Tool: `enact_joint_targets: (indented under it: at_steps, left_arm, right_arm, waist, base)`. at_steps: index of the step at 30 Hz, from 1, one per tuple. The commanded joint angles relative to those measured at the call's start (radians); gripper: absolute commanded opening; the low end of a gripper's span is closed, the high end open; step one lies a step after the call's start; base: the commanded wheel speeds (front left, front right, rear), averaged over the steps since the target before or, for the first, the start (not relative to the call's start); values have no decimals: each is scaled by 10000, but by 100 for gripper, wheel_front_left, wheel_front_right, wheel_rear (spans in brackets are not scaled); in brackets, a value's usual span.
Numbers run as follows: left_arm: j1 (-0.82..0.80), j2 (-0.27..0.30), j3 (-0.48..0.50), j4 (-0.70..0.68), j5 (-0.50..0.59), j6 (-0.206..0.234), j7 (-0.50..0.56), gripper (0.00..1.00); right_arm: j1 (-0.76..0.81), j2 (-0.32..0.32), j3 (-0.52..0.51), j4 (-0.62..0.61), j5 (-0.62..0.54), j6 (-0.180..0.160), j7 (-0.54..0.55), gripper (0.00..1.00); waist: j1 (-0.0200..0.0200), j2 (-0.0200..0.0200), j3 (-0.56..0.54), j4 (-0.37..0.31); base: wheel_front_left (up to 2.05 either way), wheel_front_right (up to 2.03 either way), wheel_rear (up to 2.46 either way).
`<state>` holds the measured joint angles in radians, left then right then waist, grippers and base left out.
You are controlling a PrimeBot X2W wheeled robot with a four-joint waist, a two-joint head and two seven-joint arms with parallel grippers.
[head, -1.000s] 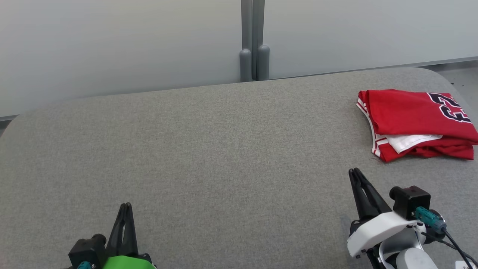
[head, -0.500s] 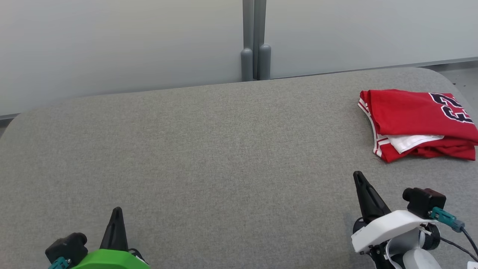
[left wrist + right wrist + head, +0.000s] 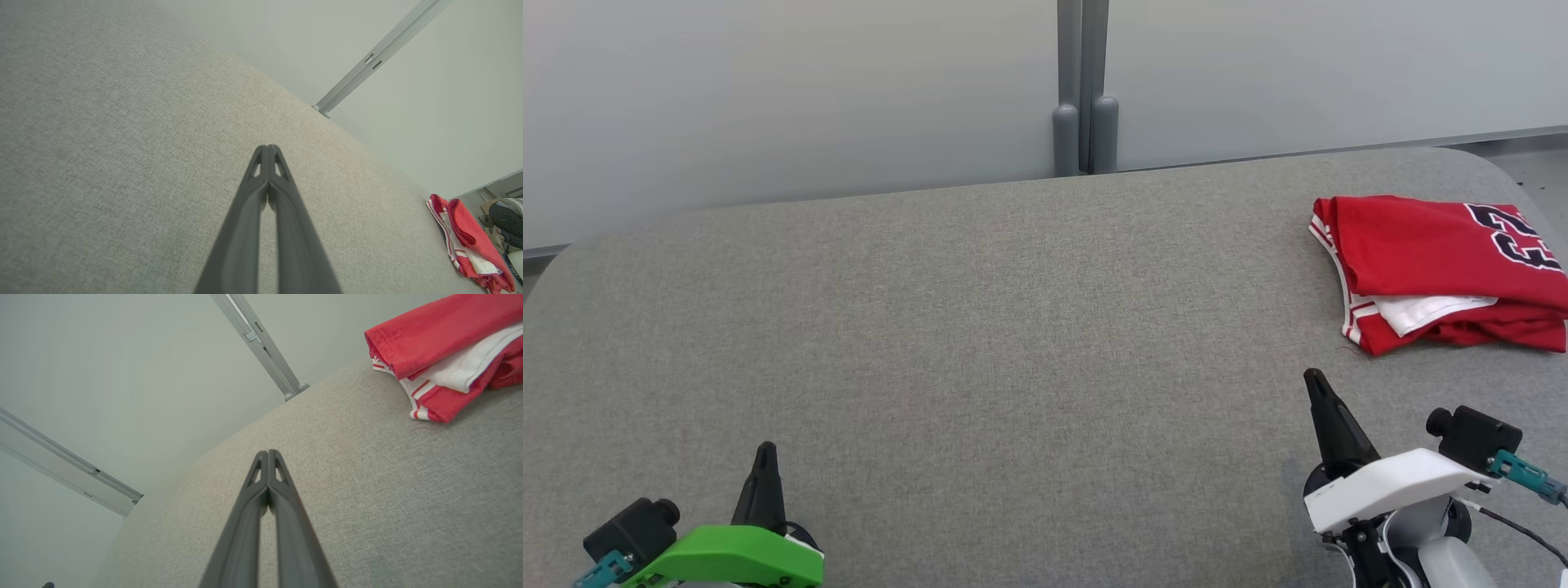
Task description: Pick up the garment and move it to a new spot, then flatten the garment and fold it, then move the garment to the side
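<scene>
The garment point(image 3: 1437, 269) is a red jersey with white trim and dark numerals, lying folded near the right edge of the grey table point(image 3: 980, 343). The right wrist view has the garment point(image 3: 445, 355) at its upper right; in the left wrist view the garment point(image 3: 470, 245) sits far off at the lower right. My right gripper point(image 3: 1313, 380) stands below and left of the jersey, apart from it, shut with nothing in it. My left gripper point(image 3: 765, 452) is at the table's near left, shut and empty. The fingers point(image 3: 267, 153) meet at their tips, as do the right fingers point(image 3: 268, 455).
A pale wall with a grey vertical post point(image 3: 1085, 90) runs behind the table's far edge. Floor shows past the table's rounded far right corner point(image 3: 1535, 167). Dark clutter point(image 3: 504, 218) lies beyond the garment in the left wrist view.
Both grippers closed from slightly parted to fully shut. The left gripper drew down and to the left; the right one shifted slightly right. The garment stayed put.
</scene>
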<state>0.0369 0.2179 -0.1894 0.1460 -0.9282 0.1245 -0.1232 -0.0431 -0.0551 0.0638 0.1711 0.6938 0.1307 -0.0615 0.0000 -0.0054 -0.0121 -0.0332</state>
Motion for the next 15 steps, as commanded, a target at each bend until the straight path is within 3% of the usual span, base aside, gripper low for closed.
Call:
enact_joint_targets:
  at_steps: [1,15]
  left_arm:
    - [-299,6,193,-67,-262,-106,67,0]
    - [-506,-250,878,120,-1745,-629,597,0]
  right_arm:
    - [-260,-81,-39,-83,378,2,46,0]
    - [-399,-118,-102,99,2308,2,182,0]
  waist:
    - [0,13,2,4]
    - [0,19,21,53]
  base:
    - [0,0,0]
    - [0,0,0]
